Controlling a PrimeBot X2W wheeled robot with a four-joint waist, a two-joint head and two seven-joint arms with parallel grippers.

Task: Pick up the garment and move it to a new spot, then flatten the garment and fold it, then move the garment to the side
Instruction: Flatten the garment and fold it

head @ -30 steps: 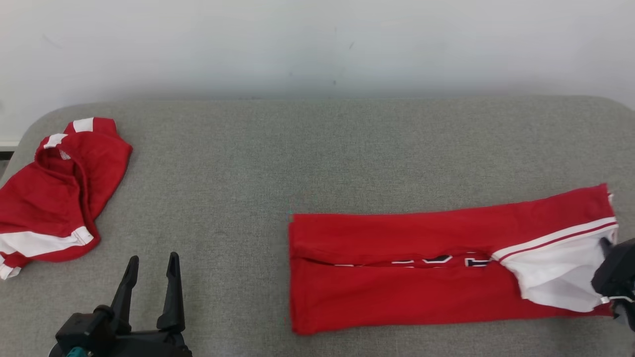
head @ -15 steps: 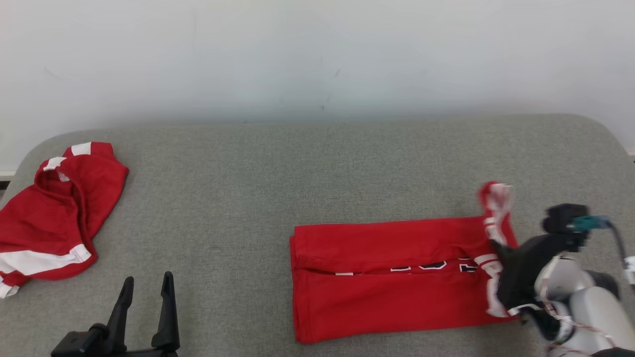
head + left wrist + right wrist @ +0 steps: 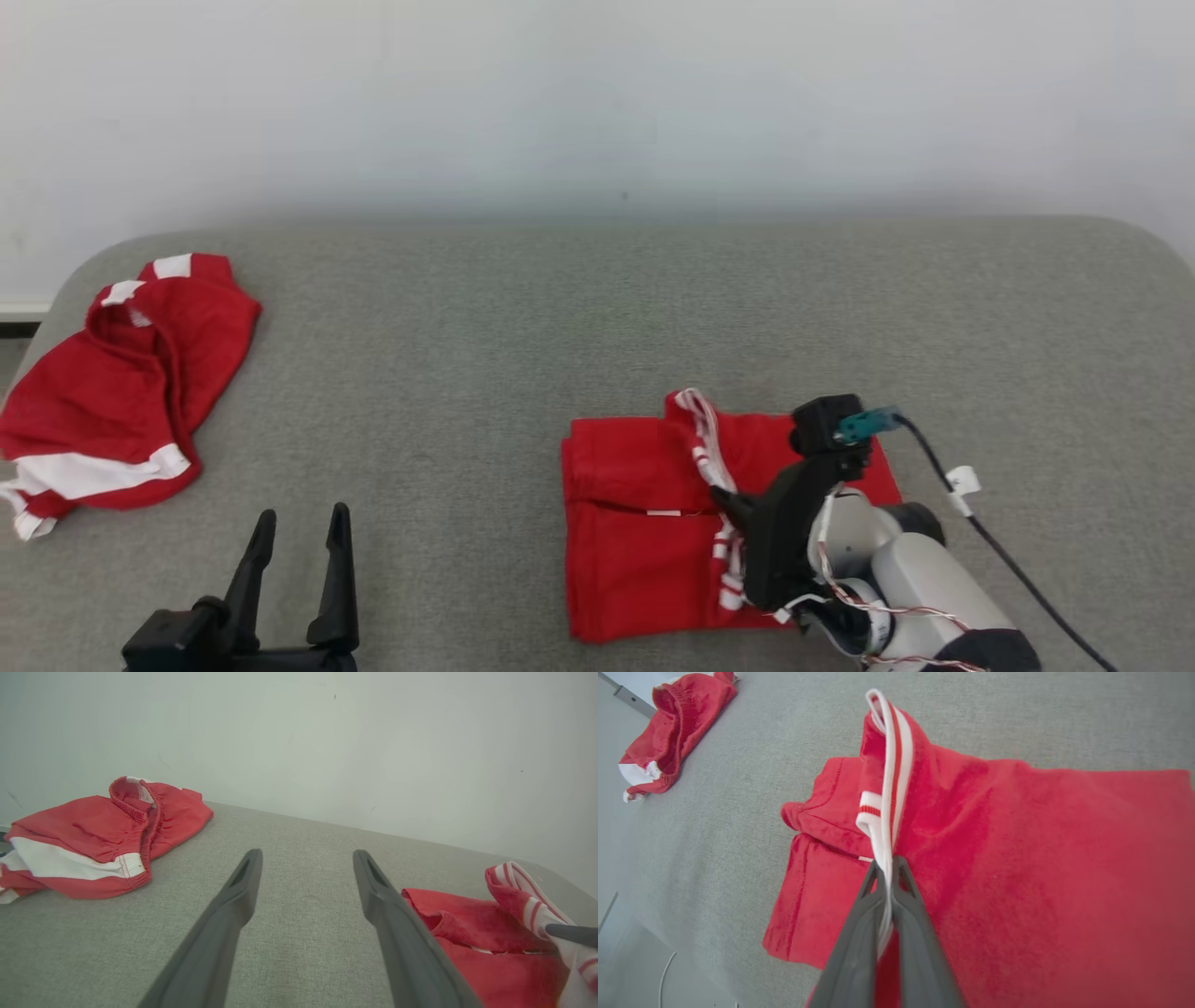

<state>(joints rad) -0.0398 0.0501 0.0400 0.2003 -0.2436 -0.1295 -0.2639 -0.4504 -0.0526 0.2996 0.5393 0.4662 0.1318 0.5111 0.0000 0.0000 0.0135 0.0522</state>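
Observation:
The red garment (image 3: pixel 644 532) lies on the grey table, its right end doubled over to the left. My right gripper (image 3: pixel 733 509) is shut on the white-and-red striped hem (image 3: pixel 889 793), holding that edge raised above the lower layer of the garment (image 3: pixel 1041 868). The garment (image 3: pixel 472 924) also shows at the right of the left wrist view. My left gripper (image 3: pixel 301 527) stands open near the front left edge, away from the garment, with nothing between its fingers (image 3: pixel 233 905).
A second red and white piece of clothing (image 3: pixel 112 401) lies crumpled at the table's far left, also seen from the wrists (image 3: pixel 93 835) (image 3: pixel 668 728). A white wall stands behind the grey table (image 3: pixel 597 308). A black cable (image 3: pixel 1008 560) trails from my right wrist.
My right gripper has carried the striped end of the garment from the far right leftwards over the rest, halving its length. The head camera has shifted a little. The left gripper stayed put.

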